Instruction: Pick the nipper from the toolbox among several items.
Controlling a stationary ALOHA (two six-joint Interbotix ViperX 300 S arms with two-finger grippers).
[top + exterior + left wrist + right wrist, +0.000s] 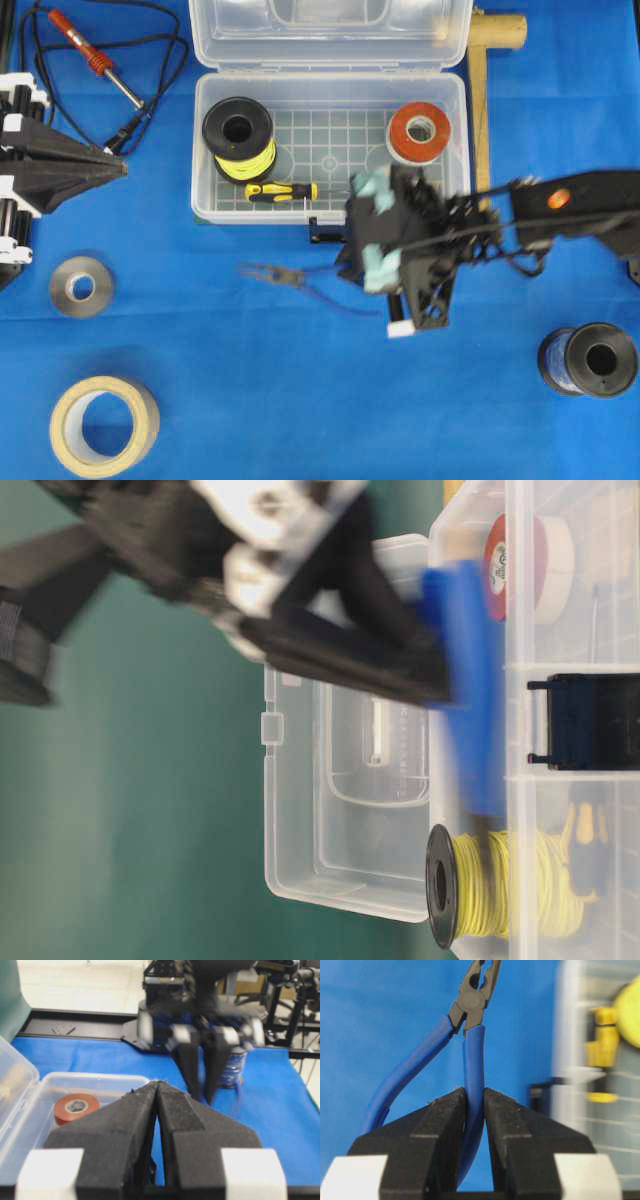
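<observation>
The nipper [287, 276], with thin blue handles and dark pointed jaws, hangs over the blue cloth just in front of the toolbox [205, 150]. My right gripper [352, 262] is shut on it. In the right wrist view the right gripper [474, 1092] pinches one blue handle of the nipper [472, 1005], while the other handle curves free to the left. The clear toolbox stands open and holds a yellow wire spool [238, 135], a red tape roll [418, 132] and a yellow-black screwdriver [282, 192]. My left gripper [120, 168] rests at the left edge, shut on nothing [159, 1085].
A soldering iron [95, 55] with its black cable lies at the back left. A grey tape roll [82, 287] and a tan tape roll [105, 425] sit front left. A blue wire spool [590, 360] stands front right. A wooden mallet [485, 90] lies right of the toolbox.
</observation>
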